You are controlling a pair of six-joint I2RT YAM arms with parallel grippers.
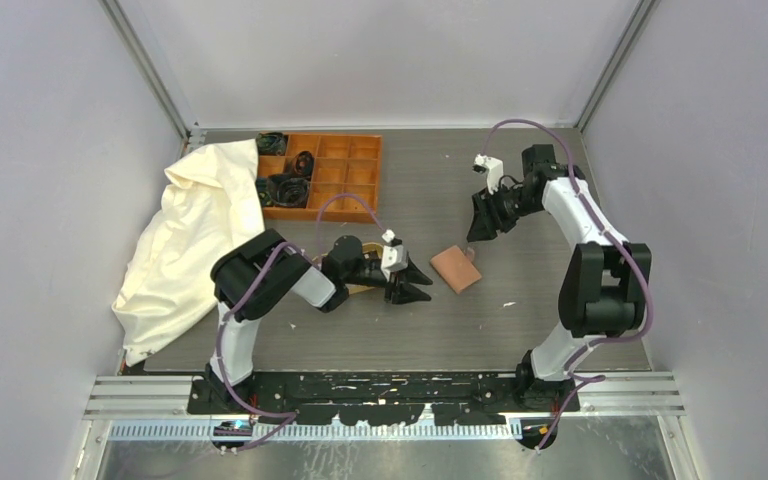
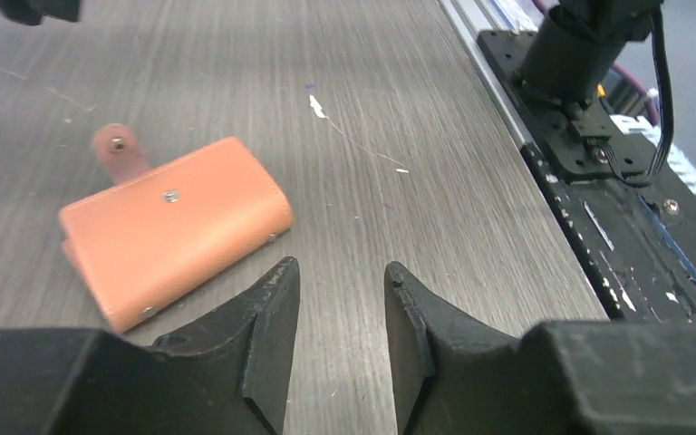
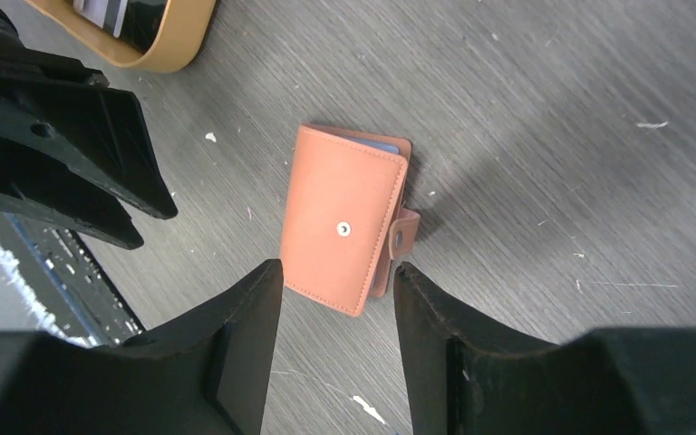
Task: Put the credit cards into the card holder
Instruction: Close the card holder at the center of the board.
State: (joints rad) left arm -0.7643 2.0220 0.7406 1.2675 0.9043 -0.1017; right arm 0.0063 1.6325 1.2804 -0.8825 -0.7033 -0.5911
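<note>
Card holder (image 1: 456, 268) is seen lying folded shut near the middle of the surface (image 1: 410, 180), with its snap strap unfastened and sticking out at one side. Left fingers (image 2: 267, 326) are held apart and empty, low over the surface and just beside the holder, not touching it. Right fingers (image 3: 245, 335) are likewise spread with nothing between them, raised above the holder. Credit cards (image 3: 145, 16) are partly seen in the wooden tray (image 3: 177, 50), which sits under the left gripper's wrist.
</note>
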